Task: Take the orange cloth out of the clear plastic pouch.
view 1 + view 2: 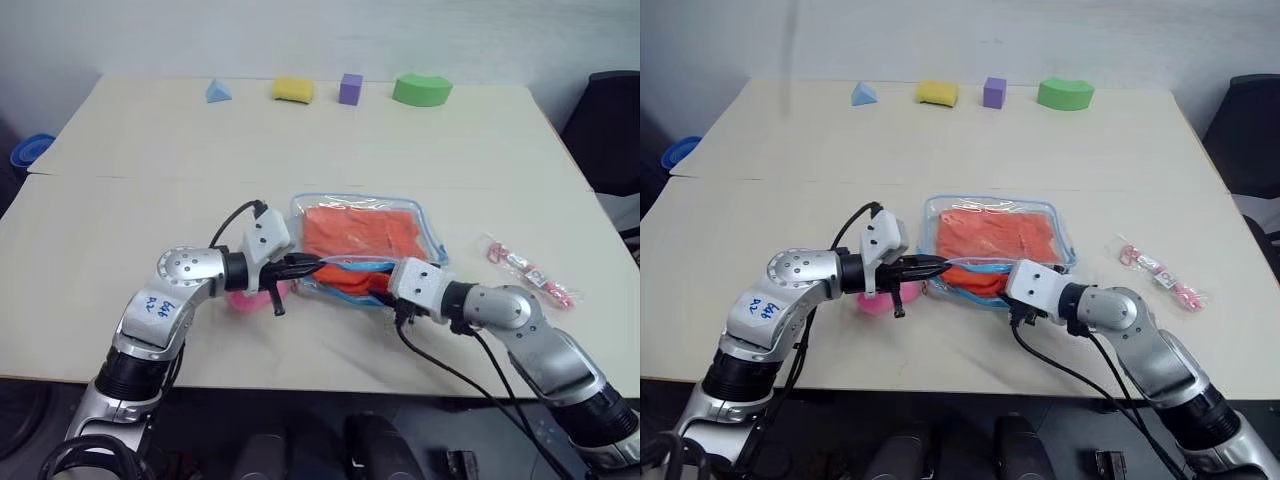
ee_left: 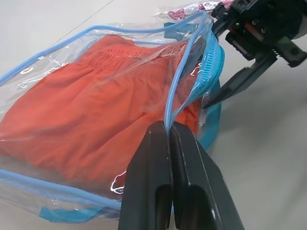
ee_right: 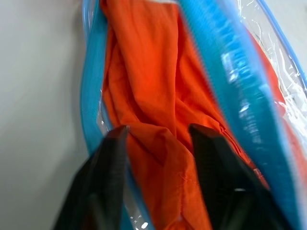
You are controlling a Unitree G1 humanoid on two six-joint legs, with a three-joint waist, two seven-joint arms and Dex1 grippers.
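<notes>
Pouch [image 1: 362, 240] flat mid-table, cloth [image 1: 360, 232] inside. My left gripper [image 2: 169, 128] clenched on pouch's blue edge, lifting mouth. My right gripper [image 3: 158, 132] fingers parted, straddling cloth fold at opening.

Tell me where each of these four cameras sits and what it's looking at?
Left eye: on the head, looking down over both arms at the table and the pouch with the orange cloth.
Right eye: beside it, same scene.
Left wrist: on the left arm, along its left tool, shut on the pouch's blue edge.
Right wrist: on the right arm, along its right tool, fingers either side of a cloth fold in the pouch's mouth.
Shared: pouch and cloth.
</notes>
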